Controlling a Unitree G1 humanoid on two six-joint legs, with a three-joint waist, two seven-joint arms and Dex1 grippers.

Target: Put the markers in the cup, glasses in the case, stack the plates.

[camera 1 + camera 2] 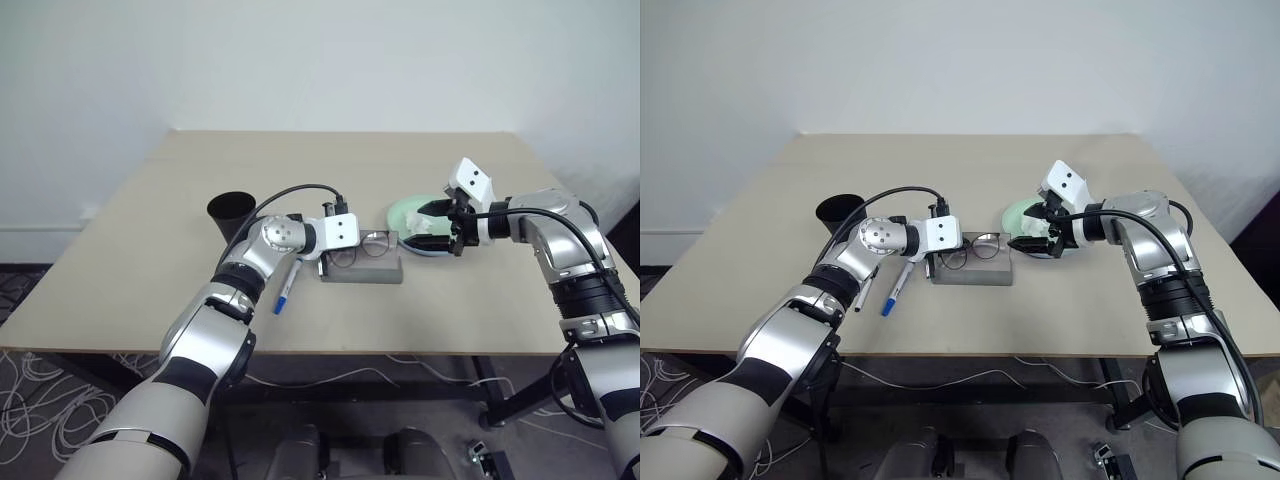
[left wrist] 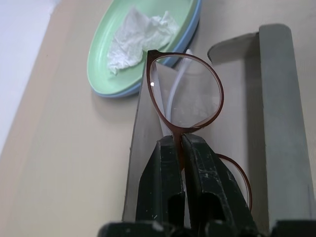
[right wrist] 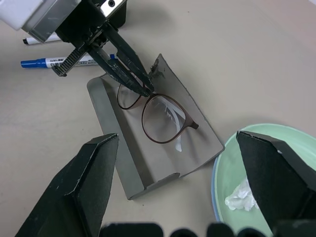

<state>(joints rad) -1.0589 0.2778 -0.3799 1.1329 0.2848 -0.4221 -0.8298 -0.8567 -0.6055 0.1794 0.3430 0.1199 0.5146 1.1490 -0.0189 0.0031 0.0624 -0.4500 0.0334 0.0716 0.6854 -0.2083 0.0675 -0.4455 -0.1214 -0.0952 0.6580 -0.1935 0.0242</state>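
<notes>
The glasses (image 2: 185, 94), thin dark round rims, hang over the open grey case (image 3: 123, 143). My left gripper (image 2: 177, 140) is shut on their bridge. The light green plate (image 2: 106, 49) lies on the light blue plate (image 2: 195, 29), just right of the case. My right gripper (image 1: 440, 228) hovers open over the plates' near edge, with nothing between its fingers. The blue-capped marker (image 1: 285, 288) and the black-capped marker (image 1: 862, 292) lie on the table left of the case. The black cup (image 1: 232, 210) stands upright at the left, behind my left arm.
A crumpled white wrapper (image 2: 136, 39) lies in the green plate. A black cable loops over my left forearm (image 1: 290, 190). The beige table (image 1: 330, 160) stretches bare behind the objects, with a white wall beyond it.
</notes>
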